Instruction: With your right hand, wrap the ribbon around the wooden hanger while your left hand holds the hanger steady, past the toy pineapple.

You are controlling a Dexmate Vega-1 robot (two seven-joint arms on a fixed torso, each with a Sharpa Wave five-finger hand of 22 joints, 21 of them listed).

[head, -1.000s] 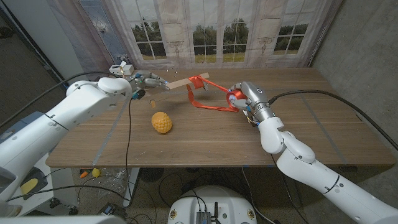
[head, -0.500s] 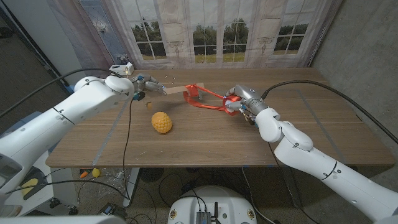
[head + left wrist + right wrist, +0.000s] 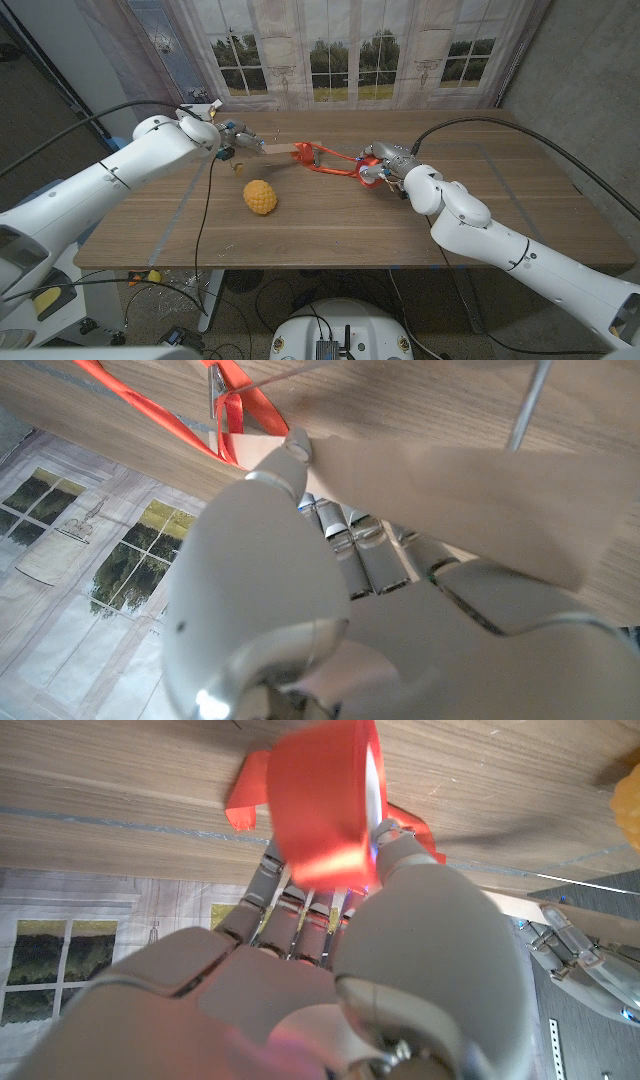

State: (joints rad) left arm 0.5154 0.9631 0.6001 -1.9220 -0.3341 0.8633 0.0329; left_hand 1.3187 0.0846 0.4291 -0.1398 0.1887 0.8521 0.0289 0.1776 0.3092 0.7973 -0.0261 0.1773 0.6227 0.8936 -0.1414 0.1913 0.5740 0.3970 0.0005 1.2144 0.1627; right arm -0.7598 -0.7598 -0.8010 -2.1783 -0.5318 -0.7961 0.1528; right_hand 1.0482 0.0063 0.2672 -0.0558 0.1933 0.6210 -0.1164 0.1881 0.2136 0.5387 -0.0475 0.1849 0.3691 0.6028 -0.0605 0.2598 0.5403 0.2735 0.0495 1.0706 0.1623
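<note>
The wooden hanger (image 3: 277, 147) lies low over the far middle of the table, and my left hand (image 3: 232, 134) grips its left end. Red ribbon (image 3: 304, 154) is looped around its right end and runs in a strand across the table to my right hand (image 3: 380, 164), which holds the red ribbon roll (image 3: 325, 800). The yellow toy pineapple (image 3: 260, 197) sits nearer the front, apart from both hands. In the left wrist view my left hand (image 3: 300, 590) closes on the pale hanger (image 3: 450, 470), with ribbon (image 3: 235, 410) wound beyond it.
The wooden table (image 3: 330, 225) has open room in front and to the right. A small dark part of the wrist shows by the left hand. A window backdrop (image 3: 340, 50) stands behind the far edge. Cables (image 3: 205, 200) hang off the left arm.
The hanger and ribbon have come down toward the table. My right hand has moved left and lower with the roll, and the ribbon strand now lies flatter.
</note>
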